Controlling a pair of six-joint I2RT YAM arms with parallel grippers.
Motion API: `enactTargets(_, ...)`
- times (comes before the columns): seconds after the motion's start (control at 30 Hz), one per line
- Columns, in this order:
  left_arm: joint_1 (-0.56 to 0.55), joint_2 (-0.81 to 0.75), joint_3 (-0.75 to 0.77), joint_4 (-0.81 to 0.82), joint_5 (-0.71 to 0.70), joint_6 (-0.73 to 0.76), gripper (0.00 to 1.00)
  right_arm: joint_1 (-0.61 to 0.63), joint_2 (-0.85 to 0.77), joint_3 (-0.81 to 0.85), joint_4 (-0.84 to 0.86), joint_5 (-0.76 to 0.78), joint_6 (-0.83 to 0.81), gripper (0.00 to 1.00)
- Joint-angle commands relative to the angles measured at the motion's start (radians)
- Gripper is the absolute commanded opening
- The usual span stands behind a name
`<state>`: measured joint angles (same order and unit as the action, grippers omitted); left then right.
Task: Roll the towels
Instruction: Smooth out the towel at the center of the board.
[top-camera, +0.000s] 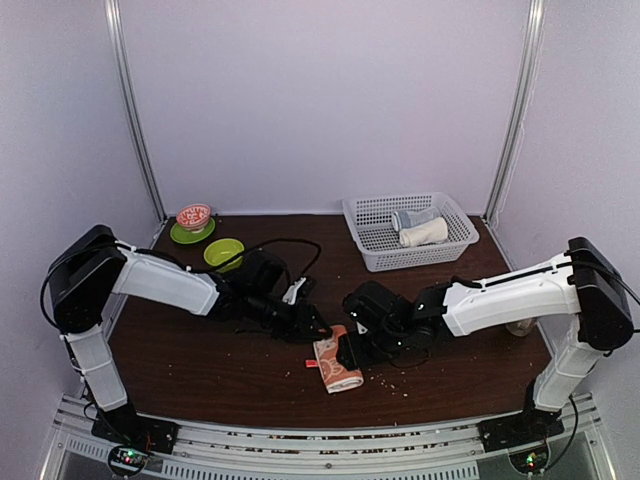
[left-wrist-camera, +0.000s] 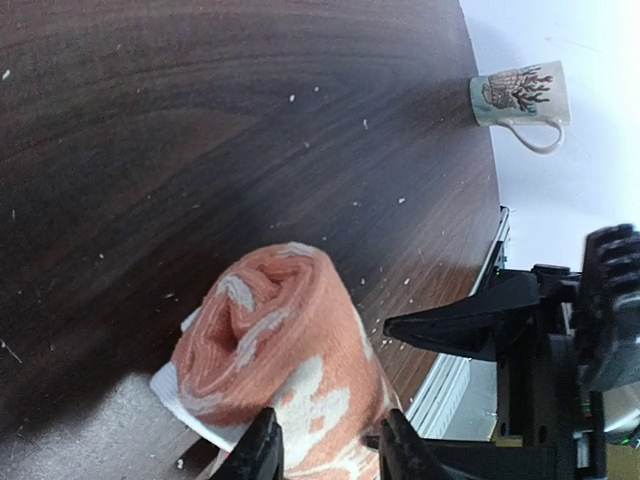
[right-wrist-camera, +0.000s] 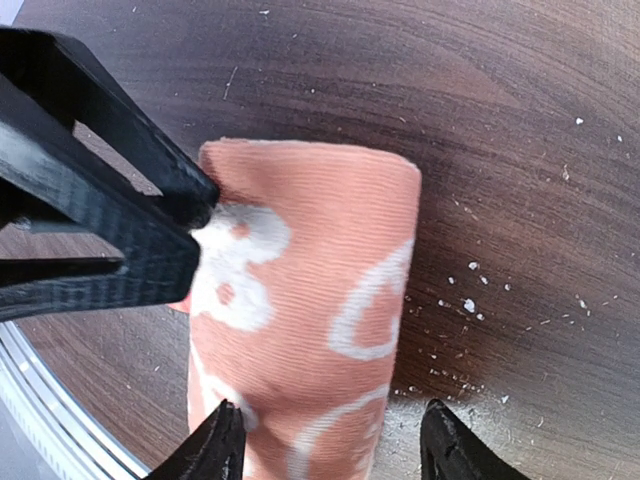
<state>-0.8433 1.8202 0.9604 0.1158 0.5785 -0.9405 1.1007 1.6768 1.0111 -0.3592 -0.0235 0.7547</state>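
Since the orange towel (top-camera: 337, 367) is already wound into a fat roll, lying on the table (top-camera: 200, 360) around the middle and close to the near edge, both arms look like they're mostly there to stop it springing open. The left gripper (left-wrist-camera: 325, 455) comes in from the left with its fingers half closed around one end of the roll. They touch cloth on both sides, but honestly I can't tell if it's really squeezing or only resting there. The right gripper (right-wrist-camera: 330, 450) straddles the roll from the right with its jaws wide. One finger is at the cloth's edge and the other stands off it, so it's got hold of nothing, more a fence than a grip imo. The cream towel (top-camera: 424, 233) sits rolled in the basket (top-camera: 372, 262) at the far right, so my guess is this one goes there too. A loose layer could unwind on the lift.
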Motion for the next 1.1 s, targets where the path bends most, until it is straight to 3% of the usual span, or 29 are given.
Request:
enactTargets(0.0,0.006,-0.04,0.041,-0.024,-0.029,0.026,0.34,-0.008,0.007,0.011,0.001,0.0,-0.014,0.61)
enactTargets(0.4,0.012,0.05,0.112,-0.09,-0.047,0.061,0.21,-0.013,0.02,0.019,-0.001,-0.013,-0.018,0.6)
enactTargets(0.8,0.012,0.128,0.002,0.02,-0.034,0.04,0.15,-0.013,-0.081,0.033,-0.038,-0.012,0.008,0.63)
enactTargets(1.07,0.011,0.153,-0.042,0.074,-0.03,0.033,0.13,-0.05,-0.092,-0.055,0.118,-0.106,0.086,0.66)
